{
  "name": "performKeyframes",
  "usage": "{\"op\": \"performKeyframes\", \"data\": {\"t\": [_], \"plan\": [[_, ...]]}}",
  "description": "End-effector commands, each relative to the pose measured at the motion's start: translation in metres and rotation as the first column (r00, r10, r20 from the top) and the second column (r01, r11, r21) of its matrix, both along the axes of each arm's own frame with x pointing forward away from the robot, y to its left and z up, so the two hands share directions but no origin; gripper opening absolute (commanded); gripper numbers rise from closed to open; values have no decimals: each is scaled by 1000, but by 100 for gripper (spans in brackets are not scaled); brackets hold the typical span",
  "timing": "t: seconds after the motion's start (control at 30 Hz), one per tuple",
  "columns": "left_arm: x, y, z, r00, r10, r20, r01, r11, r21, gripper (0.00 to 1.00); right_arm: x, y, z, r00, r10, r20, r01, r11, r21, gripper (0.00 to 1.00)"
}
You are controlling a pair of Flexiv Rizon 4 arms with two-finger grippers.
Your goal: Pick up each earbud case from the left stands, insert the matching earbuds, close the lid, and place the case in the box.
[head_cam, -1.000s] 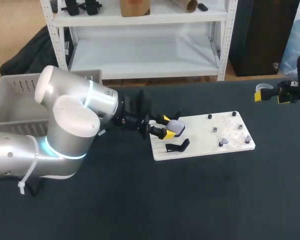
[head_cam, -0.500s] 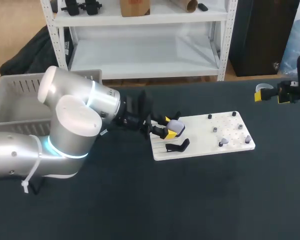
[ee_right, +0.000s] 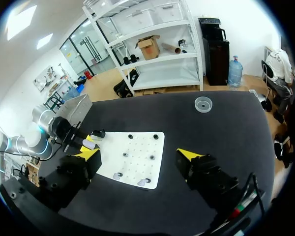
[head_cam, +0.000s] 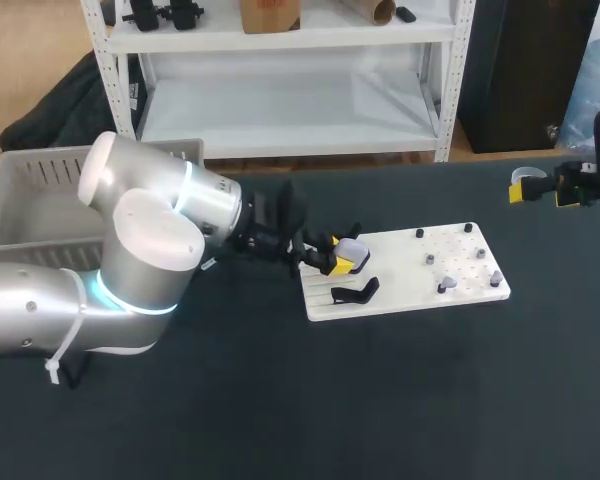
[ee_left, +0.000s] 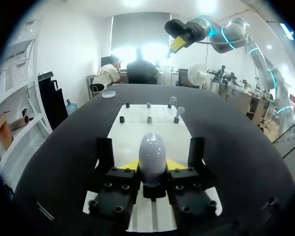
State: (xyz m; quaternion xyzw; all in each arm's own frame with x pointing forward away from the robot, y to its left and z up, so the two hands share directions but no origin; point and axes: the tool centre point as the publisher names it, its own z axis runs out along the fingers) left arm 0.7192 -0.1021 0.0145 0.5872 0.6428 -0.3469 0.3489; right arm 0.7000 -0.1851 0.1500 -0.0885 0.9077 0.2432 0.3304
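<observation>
While the left gripper [head_cam: 337, 258] clenches its fingers on a pale earbud case [ee_left: 152, 151] at the left end of the white board [head_cam: 420, 276], near a black stand [head_cam: 356, 292], the right gripper [head_cam: 541, 187] hangs well apart over the worktop's [head_cam: 380, 400] far right, fingers spread and holding nothing. The grey box [head_cam: 28, 200] sits off the worktop's left corner.

Overhead and wrist views all share the board [head_cam: 400, 277], seemingly.
</observation>
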Motion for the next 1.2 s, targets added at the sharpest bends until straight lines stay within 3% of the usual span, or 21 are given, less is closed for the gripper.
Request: {"op": "performKeyframes", "data": {"t": [0.03, 0.13, 0.37, 0.63, 0.67, 0.73, 0.9, 1.0, 1.2], "plan": [[0, 1, -1, 1000, -6, 0, 6, 1000, -5, 0, 0, 0, 0, 1000, 0, 0, 0, 1000, 0, 100], [-3, 2, 3, 1000, -18, 3, 18, 1000, -15, 0, 0, 0, 0, 1000, 0, 0, 0, 1000, 0, 100], [-7, 13, 31, 998, -47, 35, 48, 997, -54, 0, 0, 0, 0, 1000, 0, 0, 0, 1000, 0, 100], [-3, 19, 65, 991, -59, 124, 65, 997, -48, 0, 0, 0, 0, 1000, 0, 0, 0, 1000, 0, 100], [-2, 19, 68, 990, -52, 129, 58, 997, -50, 0, -2, 11, -2, 1000, 12, -22, -12, 999, -39, 100], [2, 15, 72, 989, -38, 141, 45, 998, -47, 0, -12, 42, -4, 997, 78, 22, -76, 995, -63, 100], [8, 2, 82, 987, -28, 160, 37, 998, -55, 0, -25, 81, 1, 995, 88, 44, -84, 993, -85, 100], [8, -4, 90, 984, 7, 177, 5, 998, -67, 0, -32, 97, 5, 995, 88, 52, -83, 992, -94, 100], [2, -24, 106, 973, -34, 227, 53, 995, -81, 0, -34, 120, 4, 991, 130, 27, -126, 983, -134, 100]]}}
